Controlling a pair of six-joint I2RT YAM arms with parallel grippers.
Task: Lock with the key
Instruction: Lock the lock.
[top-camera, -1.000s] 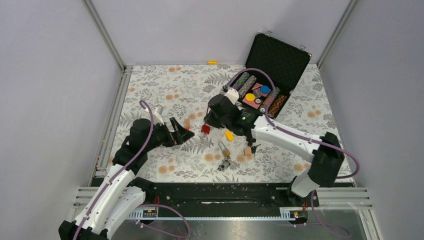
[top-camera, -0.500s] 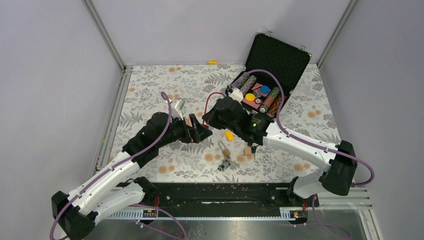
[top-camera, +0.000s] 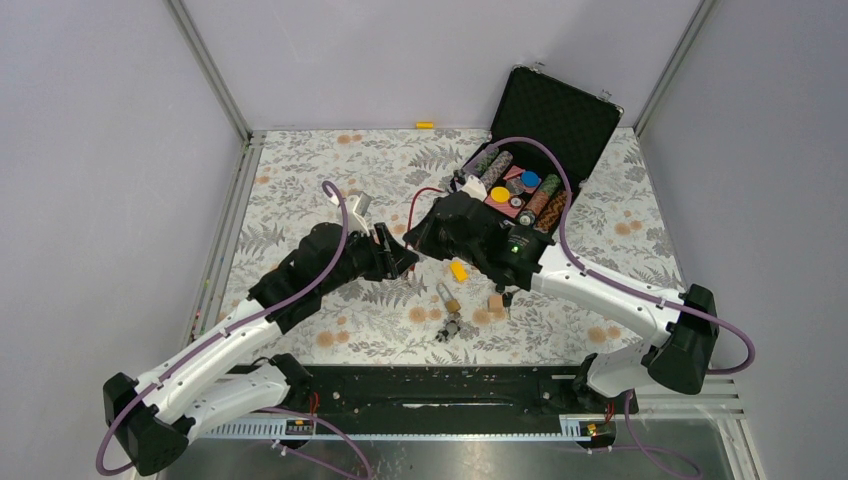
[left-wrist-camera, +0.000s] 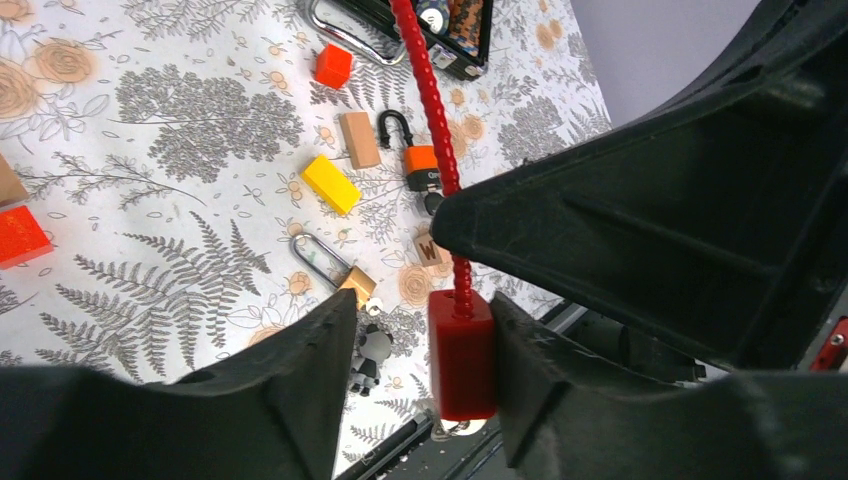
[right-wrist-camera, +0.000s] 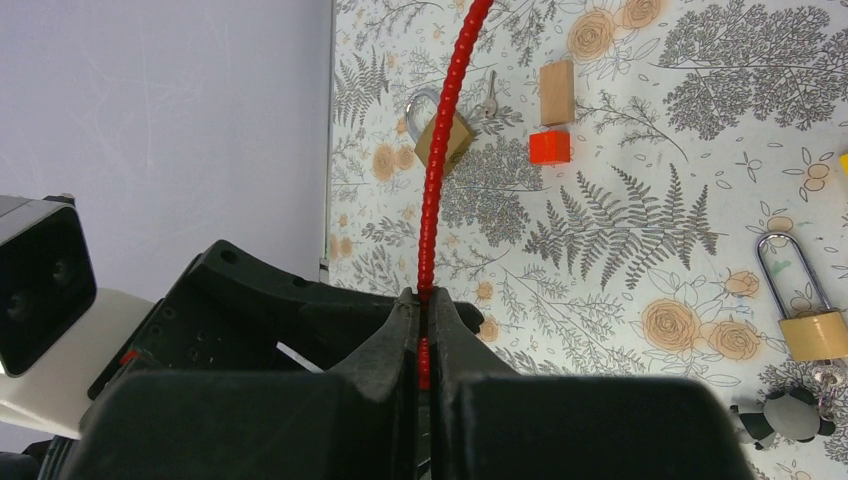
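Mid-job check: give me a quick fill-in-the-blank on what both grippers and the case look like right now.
The right gripper is ___ on the ribbed cable. The fingers of the left gripper flank the cable's ___ end block. The black case has its lid ___.
Missing words: shut; red; open.

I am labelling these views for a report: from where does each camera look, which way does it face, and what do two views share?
Top: above and behind the bases, facing down on the table; left arm and right arm show.
Left wrist: on the left arm, facing down past the left gripper, open around the lock body; fingers show.
Right wrist: on the right arm, facing along the right gripper, shut on the cable; fingers show.
Shared: both wrist views show the cable and the padlock by the grey figure.
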